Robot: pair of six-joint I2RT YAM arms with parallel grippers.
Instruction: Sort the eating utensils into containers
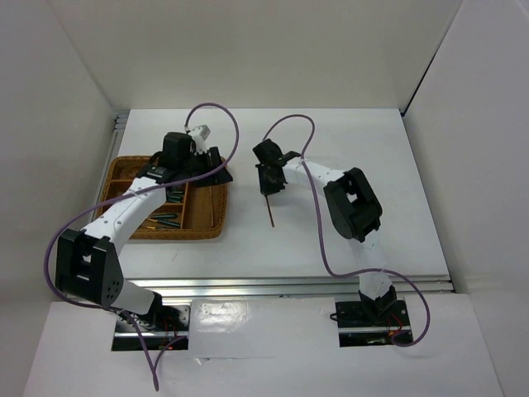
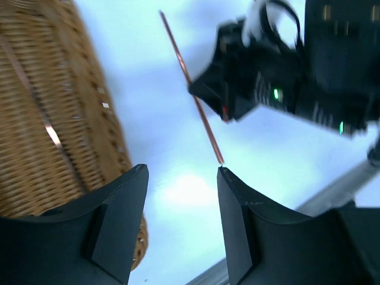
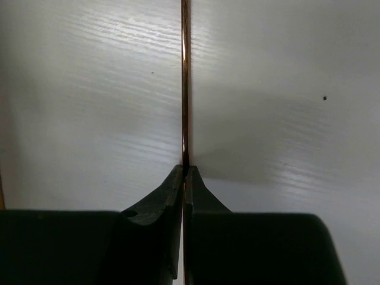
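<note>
One thin copper-gold chopstick (image 1: 270,212) (image 3: 185,89) (image 2: 199,110) sits near the middle of the white table (image 1: 372,149), just right of the woven wicker tray (image 1: 108,186) (image 2: 53,119) and apart from it, one end pointing toward the table's near edge. The right gripper (image 1: 266,190) (image 3: 185,172) pinches it near its middle, fingertips pressed together on the rod; whether the chopstick rests on the table or is raised off it cannot be told. The tray lies toward the table's left edge, with teal-handled cutlery (image 1: 165,219) in its near compartments. The left gripper (image 1: 216,172) (image 2: 181,172) hangs over the tray's right rim with its fingers spread and nothing between them, aimed toward the chopstick and the right gripper
</note>
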